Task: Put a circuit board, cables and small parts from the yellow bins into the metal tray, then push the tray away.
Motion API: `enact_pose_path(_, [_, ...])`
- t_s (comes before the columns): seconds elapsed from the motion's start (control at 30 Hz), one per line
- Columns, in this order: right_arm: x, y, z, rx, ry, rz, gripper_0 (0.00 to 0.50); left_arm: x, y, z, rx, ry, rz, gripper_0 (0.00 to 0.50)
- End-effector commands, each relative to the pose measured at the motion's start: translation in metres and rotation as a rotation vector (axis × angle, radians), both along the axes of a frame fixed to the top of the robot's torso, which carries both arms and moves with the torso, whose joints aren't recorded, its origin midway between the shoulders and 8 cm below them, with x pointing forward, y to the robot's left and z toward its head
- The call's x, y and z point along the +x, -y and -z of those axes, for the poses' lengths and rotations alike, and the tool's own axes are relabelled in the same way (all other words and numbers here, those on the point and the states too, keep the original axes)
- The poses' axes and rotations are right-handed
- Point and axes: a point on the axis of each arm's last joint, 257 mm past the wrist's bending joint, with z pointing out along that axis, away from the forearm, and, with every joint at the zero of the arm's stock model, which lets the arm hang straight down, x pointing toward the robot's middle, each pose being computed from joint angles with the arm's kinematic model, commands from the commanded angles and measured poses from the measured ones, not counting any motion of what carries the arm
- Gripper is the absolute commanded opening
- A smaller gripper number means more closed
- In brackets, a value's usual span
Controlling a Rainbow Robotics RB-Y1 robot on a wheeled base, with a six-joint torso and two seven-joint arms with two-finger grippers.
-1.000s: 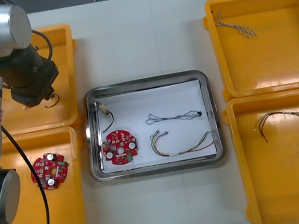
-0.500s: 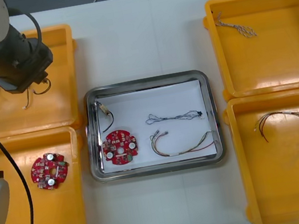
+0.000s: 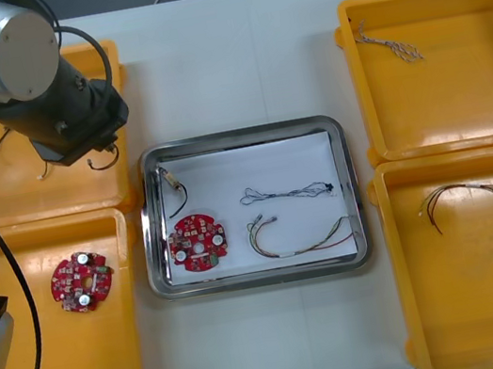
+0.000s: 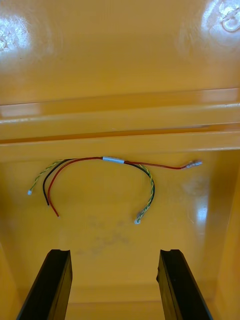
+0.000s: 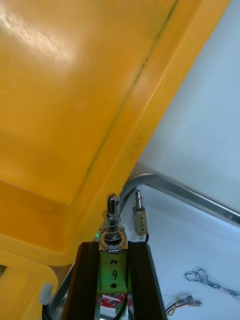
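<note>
Left wrist view: the small metal part (image 5: 113, 235) is a brass-coloured block with a handwritten 9 on it, topped by a coil spring and a slotted steel pin. The left gripper (image 5: 114, 272) has it pinched between its black fingers (image 5: 88, 280). They stand apart by no more than the block's width, and the pin rises past the fingertips. The part is held just outside the far-left corner of the metal tray (image 5: 200, 200), over the rim of a yellow bin (image 5: 75, 100).

Just inside that corner of the tray lies a second small metal part (image 5: 139, 216) on a black cable (image 3: 177, 193). Nearer in the tray are a red circuit board (image 3: 198, 243), a blue and white cable (image 3: 286, 193) and a red and yellow cable (image 3: 299, 240).

To the tray's right, the right gripper (image 4: 115, 285) hangs over the near bin (image 4: 120, 60), fingers spread wide and empty. A loose cable (image 4: 100, 175) lies on that bin's floor beyond the fingertips, untouched.
</note>
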Motion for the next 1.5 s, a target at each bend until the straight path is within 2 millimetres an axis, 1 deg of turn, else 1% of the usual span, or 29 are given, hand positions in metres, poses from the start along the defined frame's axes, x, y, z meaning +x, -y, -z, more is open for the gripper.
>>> enact_pose_path(0.03, [-0.002,0.013,-0.014,-0.023,0.029,0.041,0.5,-0.011,0.02,0.01,0.073,-0.006,0.133,0.0])
enact_pose_path(0.3, [-0.002,0.013,-0.014,-0.023,0.029,0.041,0.5,-0.025,0.063,0.036,0.106,-0.043,0.209,0.0])
enact_pose_path(0.33, [-0.002,0.013,-0.014,-0.023,0.029,0.041,0.5,-0.026,0.066,0.038,0.111,-0.045,0.213,0.0])
enact_pose_path(0.4, [-0.002,0.013,-0.014,-0.023,0.029,0.041,0.5,-0.033,0.075,0.05,0.135,-0.061,0.23,0.0])
enact_pose_path(0.5, [-0.002,0.013,-0.014,-0.023,0.029,0.041,0.5,-0.041,0.082,0.064,0.152,-0.081,0.24,0.0])
enact_pose_path(0.53, [-0.002,0.013,-0.014,-0.023,0.029,0.041,0.5,-0.041,0.088,0.068,0.148,-0.075,0.249,0.0])
enact_pose_path(0.57, [-0.002,0.013,-0.014,-0.023,0.029,0.041,0.5,-0.041,0.088,0.068,0.148,-0.075,0.249,0.0])
enact_pose_path(0.63, [-0.002,0.013,-0.014,-0.023,0.029,0.041,0.5,-0.042,0.098,0.081,0.156,-0.067,0.271,0.0])
enact_pose_path(0.67, [-0.002,0.013,-0.014,-0.023,0.029,0.041,0.5,-0.042,0.098,0.081,0.156,-0.067,0.271,0.0])
enact_pose_path(0.7, [-0.002,0.013,-0.014,-0.023,0.029,0.041,0.5,-0.043,0.102,0.092,0.183,-0.073,0.28,0.0])
enact_pose_path(0.73, [-0.002,0.013,-0.014,-0.023,0.029,0.041,0.5,-0.042,0.103,0.098,0.201,-0.076,0.278,0.0])
enact_pose_path(0.83, [-0.002,0.013,-0.014,-0.023,0.029,0.041,0.5,-0.04,0.107,0.106,0.209,-0.078,0.274,0.0])
enact_pose_path(0.87, [-0.002,0.013,-0.014,-0.023,0.029,0.041,0.5,-0.037,0.112,0.11,0.206,-0.074,0.275,0.0])
enact_pose_path(0.97, [-0.002,0.013,-0.014,-0.023,0.029,0.041,0.5,-0.034,0.118,0.114,0.199,-0.065,0.279,0.0])
enact_pose_path(1.0, [-0.002,0.013,-0.014,-0.023,0.029,0.041,0.5,-0.031,0.124,0.115,0.191,-0.054,0.285,0.0])
enact_pose_path(1.2, [-0.002,0.013,-0.014,-0.023,0.029,0.041,0.5,-0.026,0.135,0.125,0.185,-0.04,0.298,0.0])
enact_pose_path(1.37, [-0.002,0.013,-0.014,-0.023,0.029,0.041,0.5,-0.026,0.134,0.125,0.189,-0.038,0.296,0.0])
enact_pose_path(1.5, [-0.002,0.013,-0.014,-0.023,0.029,0.041,0.5,-0.02,0.129,0.122,0.211,-0.014,0.281,0.0])
